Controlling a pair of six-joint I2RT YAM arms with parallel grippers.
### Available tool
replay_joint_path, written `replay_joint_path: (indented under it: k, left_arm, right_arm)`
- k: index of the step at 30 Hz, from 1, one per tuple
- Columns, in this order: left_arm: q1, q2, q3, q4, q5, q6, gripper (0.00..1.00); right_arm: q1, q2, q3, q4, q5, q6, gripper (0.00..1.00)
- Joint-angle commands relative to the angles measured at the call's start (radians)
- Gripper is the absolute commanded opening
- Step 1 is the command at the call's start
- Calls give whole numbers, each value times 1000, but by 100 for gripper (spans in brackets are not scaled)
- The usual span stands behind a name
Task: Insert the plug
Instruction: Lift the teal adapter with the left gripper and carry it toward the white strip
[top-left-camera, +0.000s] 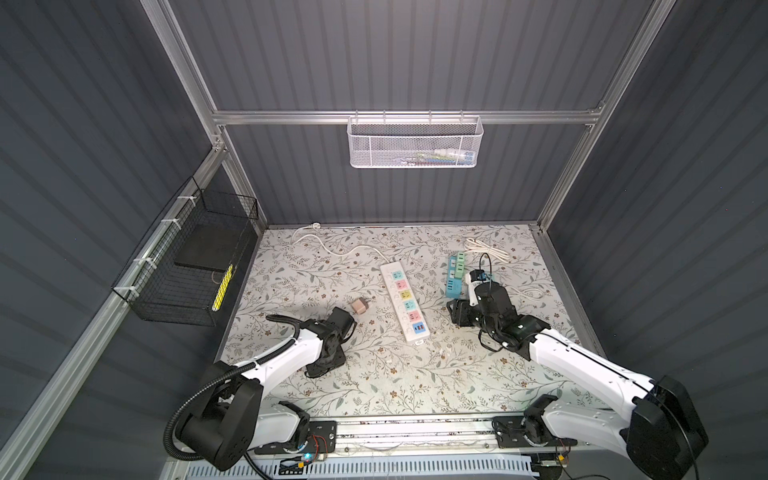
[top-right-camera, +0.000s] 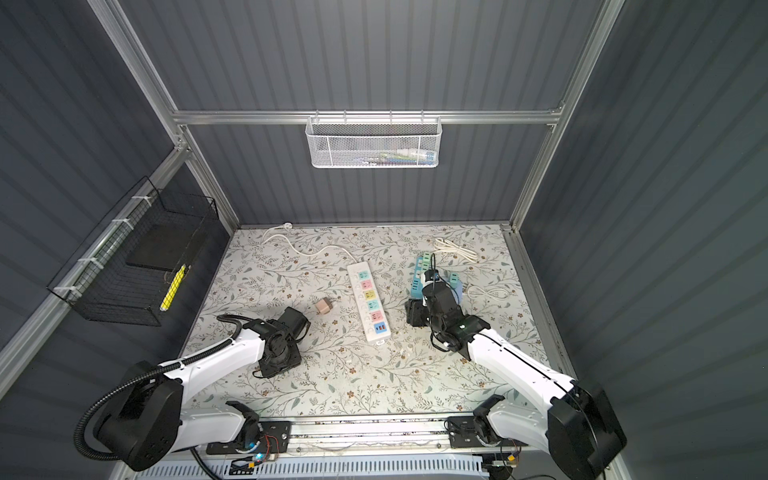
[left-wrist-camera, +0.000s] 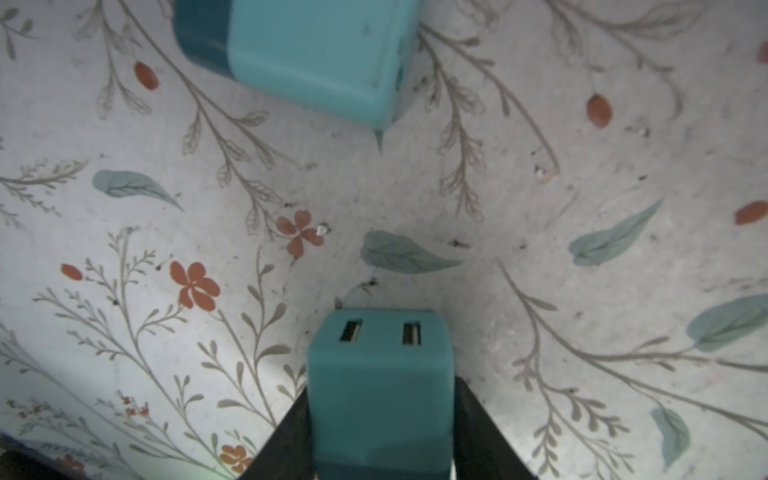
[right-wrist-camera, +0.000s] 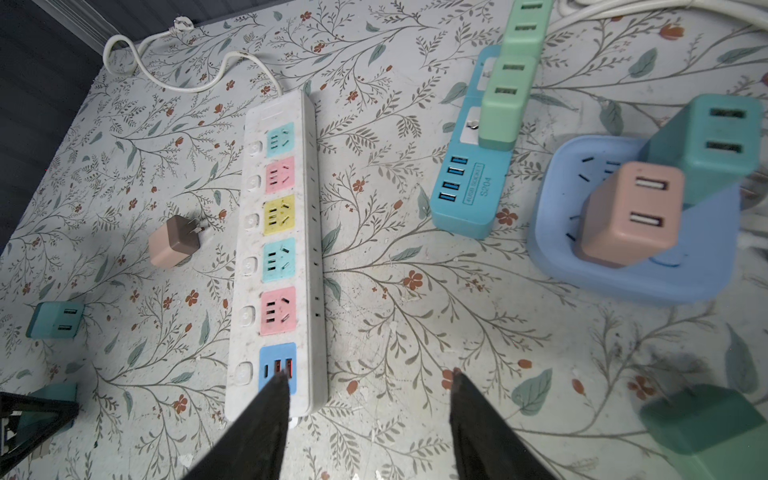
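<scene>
Floral cloth (top-left-camera: 374, 374) under grey ribbed walls, and both arms reach low over it. Over on the left, the left gripper (left-wrist-camera: 381, 399) has its two black fingers (left-wrist-camera: 291, 432) pressed flat to either side of a teal plug (left-wrist-camera: 378, 361). That's a grip, narrow and snug, with the USB slots facing the wrist camera. The plug is left of the white power strip (top-left-camera: 405, 301), toward its near end. Whether it touches the cloth, I can't tell, and in both top views the gripper body hides it. A second teal plug (left-wrist-camera: 307, 54) lies just beyond, apart from the held one. A pink plug (top-left-camera: 358, 306) lies on its side between the left gripper and the strip, prongs toward the strip. On the right, the right gripper (right-wrist-camera: 370, 374) hangs with fingers moderately apart and nothing between them, by the strip's near end and its blue USB panel (right-wrist-camera: 277, 368). Further right are a blue strip (right-wrist-camera: 473, 195) carrying green adapters (right-wrist-camera: 511, 95) and a pale blue socket block (right-wrist-camera: 623, 282) with a pink adapter (right-wrist-camera: 631, 212) and a teal adapter (right-wrist-camera: 706, 141) plugged in
</scene>
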Motion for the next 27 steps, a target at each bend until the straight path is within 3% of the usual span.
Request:
replay_joint_path:
  k: [1, 9, 27]
  left_arm:
    - [5, -5, -22, 19, 17, 28, 49]
    - [5, -15, -4, 4, 8, 64, 49]
    - [5, -74, 29, -36, -17, 84, 52]
  right_arm:
    - [-1, -6, -17, 107, 16, -19, 62]
    - [4, -6, -42, 121, -92, 65, 65]
    - [15, -71, -80, 131, -65, 72, 67]
